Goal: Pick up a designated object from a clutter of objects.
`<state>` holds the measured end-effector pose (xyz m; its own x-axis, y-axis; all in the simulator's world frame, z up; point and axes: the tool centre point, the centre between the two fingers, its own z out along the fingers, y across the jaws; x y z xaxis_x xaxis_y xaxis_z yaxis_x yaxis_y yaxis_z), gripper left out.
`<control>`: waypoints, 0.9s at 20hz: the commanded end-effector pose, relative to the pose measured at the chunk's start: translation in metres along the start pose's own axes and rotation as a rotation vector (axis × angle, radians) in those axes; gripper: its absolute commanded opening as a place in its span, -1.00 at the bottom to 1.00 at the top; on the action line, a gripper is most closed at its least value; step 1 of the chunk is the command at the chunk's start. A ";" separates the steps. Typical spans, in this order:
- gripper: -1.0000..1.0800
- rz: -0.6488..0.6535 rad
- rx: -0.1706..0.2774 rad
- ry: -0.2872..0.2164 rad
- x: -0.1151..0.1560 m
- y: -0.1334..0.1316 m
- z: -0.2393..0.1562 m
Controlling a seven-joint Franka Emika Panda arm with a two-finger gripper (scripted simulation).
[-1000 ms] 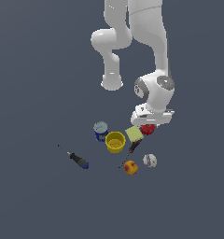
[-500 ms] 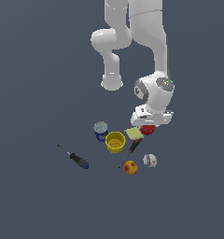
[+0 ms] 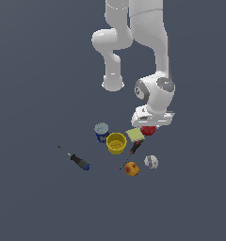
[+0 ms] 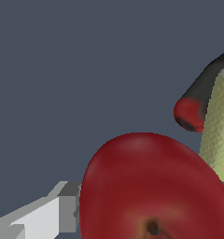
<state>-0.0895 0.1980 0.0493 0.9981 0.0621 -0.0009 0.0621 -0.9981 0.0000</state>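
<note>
The red apple (image 3: 149,130) sits at the edge of the clutter on the exterior view's right, next to the pale yellow-green sponge (image 3: 134,134). My gripper (image 3: 149,126) is down over it, pointing downward. In the wrist view the apple (image 4: 151,186) fills the space between the jaws, and a grey fingertip (image 4: 69,210) touches its side. The gripper is shut on the apple. The lower part of the apple is hidden from the wrist view.
A blue can (image 3: 101,132), a yellow cup (image 3: 116,142), a red-and-black screwdriver (image 3: 130,154), an orange peach (image 3: 131,168) and a white-purple ball (image 3: 151,161) lie close by. A blue-handled screwdriver (image 3: 76,159) lies apart at the exterior view's left. The screwdriver's handle (image 4: 193,105) and the sponge (image 4: 219,126) show beside the apple.
The hand has shifted very slightly toward the exterior view's left. The apple stays under the hand in about the same place.
</note>
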 end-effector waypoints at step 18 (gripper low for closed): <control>-1.00 0.001 0.003 0.002 -0.008 0.111 -0.087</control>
<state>-0.0908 0.1002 0.1251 0.9981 0.0616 -0.0012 0.0616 -0.9981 -0.0013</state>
